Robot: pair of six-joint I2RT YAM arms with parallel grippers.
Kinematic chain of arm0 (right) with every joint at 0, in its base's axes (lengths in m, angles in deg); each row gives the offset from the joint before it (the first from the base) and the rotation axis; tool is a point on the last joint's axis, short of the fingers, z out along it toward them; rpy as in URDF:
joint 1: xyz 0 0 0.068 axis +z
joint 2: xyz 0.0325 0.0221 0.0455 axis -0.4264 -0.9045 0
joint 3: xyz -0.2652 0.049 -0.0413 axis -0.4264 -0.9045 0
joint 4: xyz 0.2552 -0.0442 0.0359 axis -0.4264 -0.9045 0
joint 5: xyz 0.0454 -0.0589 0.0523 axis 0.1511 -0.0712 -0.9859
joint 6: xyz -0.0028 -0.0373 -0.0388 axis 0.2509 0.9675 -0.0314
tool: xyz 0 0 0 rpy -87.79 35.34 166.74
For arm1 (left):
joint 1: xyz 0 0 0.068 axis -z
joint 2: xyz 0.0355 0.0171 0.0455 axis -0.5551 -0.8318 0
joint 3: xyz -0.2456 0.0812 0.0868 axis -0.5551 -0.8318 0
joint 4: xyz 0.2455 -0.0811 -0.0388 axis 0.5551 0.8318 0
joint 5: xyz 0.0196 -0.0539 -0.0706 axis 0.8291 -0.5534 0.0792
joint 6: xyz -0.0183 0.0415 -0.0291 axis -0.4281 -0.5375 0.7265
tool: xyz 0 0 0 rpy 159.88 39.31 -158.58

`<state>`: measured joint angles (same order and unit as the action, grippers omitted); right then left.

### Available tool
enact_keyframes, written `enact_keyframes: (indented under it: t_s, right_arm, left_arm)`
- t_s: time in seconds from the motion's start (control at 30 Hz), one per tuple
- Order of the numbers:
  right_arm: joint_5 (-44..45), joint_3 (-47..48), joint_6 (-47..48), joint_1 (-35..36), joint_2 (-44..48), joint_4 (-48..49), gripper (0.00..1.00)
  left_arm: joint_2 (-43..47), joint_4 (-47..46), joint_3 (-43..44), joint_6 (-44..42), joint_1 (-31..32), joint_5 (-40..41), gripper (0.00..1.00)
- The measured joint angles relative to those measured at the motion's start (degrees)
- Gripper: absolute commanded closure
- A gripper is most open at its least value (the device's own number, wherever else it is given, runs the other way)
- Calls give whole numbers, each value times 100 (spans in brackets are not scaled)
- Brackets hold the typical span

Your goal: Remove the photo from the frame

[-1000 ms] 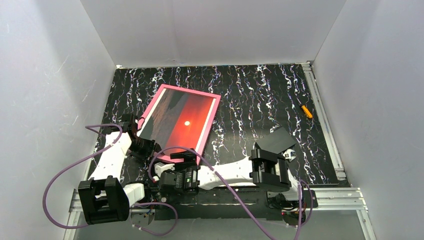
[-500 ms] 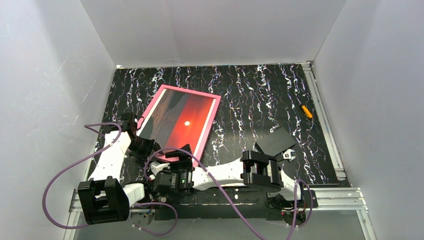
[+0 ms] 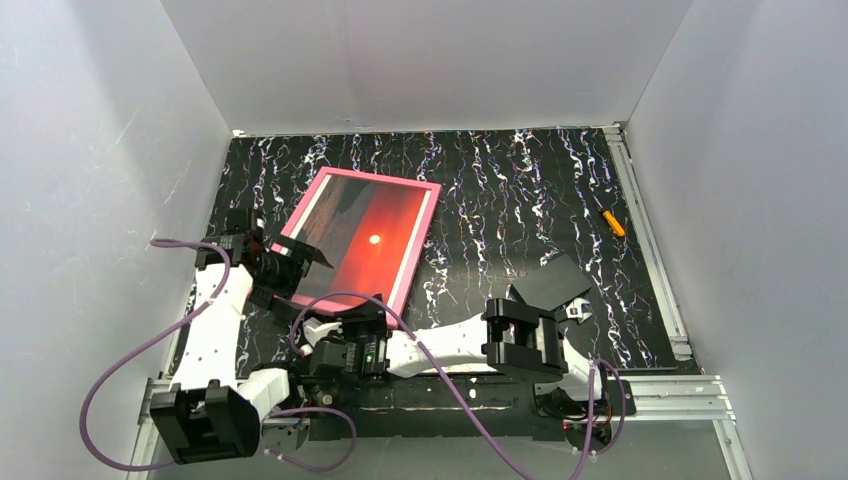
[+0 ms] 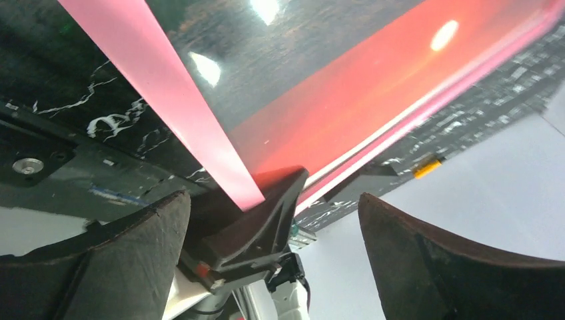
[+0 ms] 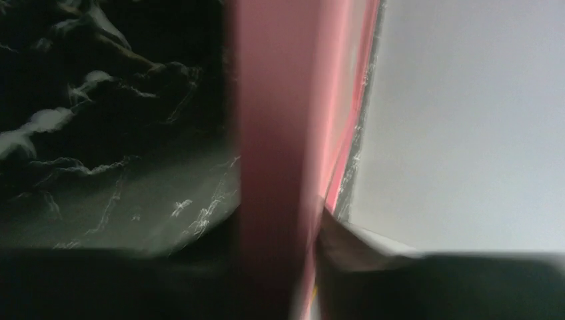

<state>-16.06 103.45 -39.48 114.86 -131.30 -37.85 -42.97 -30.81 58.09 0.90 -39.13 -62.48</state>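
The pink frame (image 3: 381, 178) lies slanted on the dark marbled table, and the red sunset photo (image 3: 370, 235) sits inside it under glare. My left gripper (image 3: 297, 265) is open at the frame's left near side. In the left wrist view its jaws (image 4: 273, 200) stand wide apart with nothing held, looking along the pink rail (image 4: 166, 87) and photo (image 4: 346, 93). My right gripper (image 3: 352, 320) is at the frame's near corner. In the blurred right wrist view the pink rail (image 5: 273, 133) fills the gap between its fingers, and the gripper (image 5: 280, 267) is shut on it.
A small orange-handled tool (image 3: 612, 222) lies far right, near the metal side rail (image 3: 650, 240). A dark flat panel (image 3: 552, 282) sits by the right arm's elbow. White walls close in the table on three sides. Purple cables loop around both arm bases.
My left gripper has let go of the frame's left edge and opened wide, moving up and left. The frame has turned slightly. The right gripper's jaws have narrowed on the near corner.
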Motion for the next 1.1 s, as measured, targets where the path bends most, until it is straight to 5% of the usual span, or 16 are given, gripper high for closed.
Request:
enact_keyframes:
  t_s: [0.67, 0.93, 1.1]
  right_arm:
    - [-866, -249, -476, -691, 1786, -1252, 99]
    - [-1362, 1185, -951, -1329, 1799, -2785, 99]
    - [-1419, 2924, -1231, -1478, 1613, -3842, 99]
  left_arm:
    - [726, 297, 1954, -789, -214, -258, 2]
    - [238, 627, 4500, -1567, -214, 173, 2]
    - [356, 909, 5062, -2057, -214, 584, 2]
